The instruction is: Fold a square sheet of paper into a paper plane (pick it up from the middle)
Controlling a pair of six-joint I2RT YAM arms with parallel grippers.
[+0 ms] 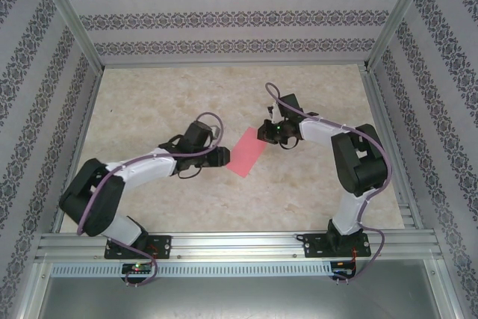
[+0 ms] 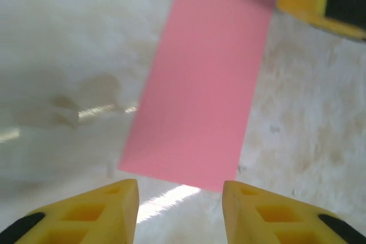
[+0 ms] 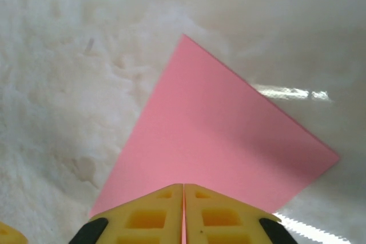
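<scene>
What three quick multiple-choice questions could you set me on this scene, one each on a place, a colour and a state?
1. Where is the pink paper? A) flat on the table B) inside a box C) lifted in the air
2. What colour are the left fingers? A) blue B) yellow C) green
3. How do the left fingers stand? A) clamped on paper B) pressed together C) apart, nothing between
Answers: 1 A, the overhead view shows it lying flat there; 2 B, both are yellow; 3 C, table shows through their gap.
</scene>
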